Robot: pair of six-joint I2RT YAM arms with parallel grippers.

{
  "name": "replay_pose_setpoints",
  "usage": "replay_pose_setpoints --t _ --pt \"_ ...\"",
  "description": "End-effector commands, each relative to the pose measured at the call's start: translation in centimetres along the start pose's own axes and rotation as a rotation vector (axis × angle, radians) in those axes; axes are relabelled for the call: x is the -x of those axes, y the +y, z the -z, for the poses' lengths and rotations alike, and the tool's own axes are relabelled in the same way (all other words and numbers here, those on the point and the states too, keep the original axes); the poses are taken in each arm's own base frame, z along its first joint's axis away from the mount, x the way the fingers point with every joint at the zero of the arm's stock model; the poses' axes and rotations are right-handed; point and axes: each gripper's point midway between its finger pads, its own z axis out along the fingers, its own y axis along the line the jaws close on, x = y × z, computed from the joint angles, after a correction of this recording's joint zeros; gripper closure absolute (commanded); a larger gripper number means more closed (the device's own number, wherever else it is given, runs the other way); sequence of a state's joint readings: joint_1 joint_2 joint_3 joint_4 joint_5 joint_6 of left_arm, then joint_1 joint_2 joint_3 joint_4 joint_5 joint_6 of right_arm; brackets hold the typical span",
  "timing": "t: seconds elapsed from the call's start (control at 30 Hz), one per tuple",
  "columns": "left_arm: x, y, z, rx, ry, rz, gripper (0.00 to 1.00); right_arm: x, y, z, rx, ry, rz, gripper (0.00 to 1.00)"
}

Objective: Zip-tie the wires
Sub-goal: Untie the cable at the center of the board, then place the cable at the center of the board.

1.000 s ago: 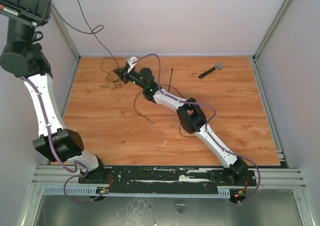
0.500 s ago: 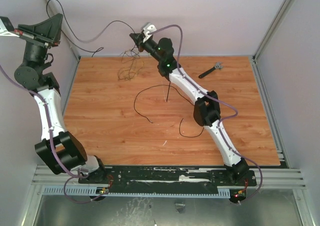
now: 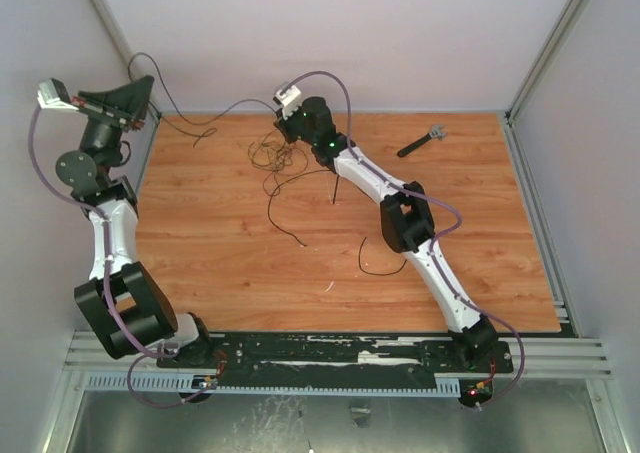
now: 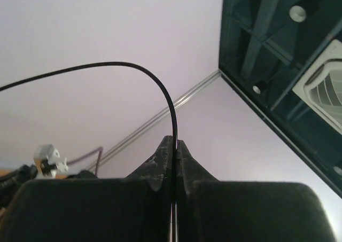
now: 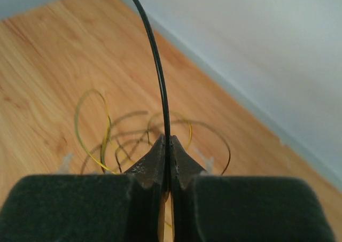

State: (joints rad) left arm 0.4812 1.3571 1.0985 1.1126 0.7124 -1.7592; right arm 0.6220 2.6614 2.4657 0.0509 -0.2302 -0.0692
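Observation:
The wires (image 3: 275,158) lie as a loose tangle of thin dark and yellowish loops at the far middle of the table, and they also show in the right wrist view (image 5: 107,140). One dark strand (image 3: 205,125) spans the air between both grippers. My left gripper (image 3: 148,83) is raised at the far left and shut on that strand (image 4: 123,65) at its tips (image 4: 175,143). My right gripper (image 3: 285,125) hangs just above the tangle, shut on the strand (image 5: 155,55) at its tips (image 5: 168,140). The zip tie (image 3: 335,188) lies straight on the table beside the right forearm.
A dark-handled tool with a grey head (image 3: 420,141) lies at the far right. More dark wire curves across the table's middle (image 3: 285,223) and under the right arm (image 3: 375,268). Pale walls close in the left, back and right sides.
My right gripper lifted off the table with the wire, then came back down further right, dragging the tangle rightward. My left gripper swung down and right from the top left corner.

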Motion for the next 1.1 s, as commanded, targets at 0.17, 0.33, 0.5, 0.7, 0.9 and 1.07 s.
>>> replay_pose_setpoints --t 0.17,0.33,0.5,0.7,0.9,1.07 --pt "-5.3 4.4 2.6 0.099 0.083 0.006 1.00 -4.8 -2.6 2.6 -0.079 0.242 -0.049 1.00" --pt "-5.6 4.0 2.2 0.090 0.095 -0.006 1.00 -2.4 -2.0 5.1 -0.075 0.272 -0.082 1.00" --pt "-6.1 3.2 2.0 0.075 0.153 -0.057 1.00 5.3 -3.0 6.9 -0.128 0.148 -0.069 1.00" --pt "-7.7 1.5 2.3 0.015 0.268 -0.042 1.00 12.0 -6.9 10.4 -0.255 0.091 -0.051 1.00" --pt "-10.2 0.1 3.8 -0.081 0.413 0.078 1.00 10.9 -14.5 18.4 -0.458 0.215 -0.170 1.00" --pt "-12.8 1.8 4.3 -0.069 0.458 0.171 0.97 9.1 -19.2 27.8 -0.680 0.326 -0.199 1.00"
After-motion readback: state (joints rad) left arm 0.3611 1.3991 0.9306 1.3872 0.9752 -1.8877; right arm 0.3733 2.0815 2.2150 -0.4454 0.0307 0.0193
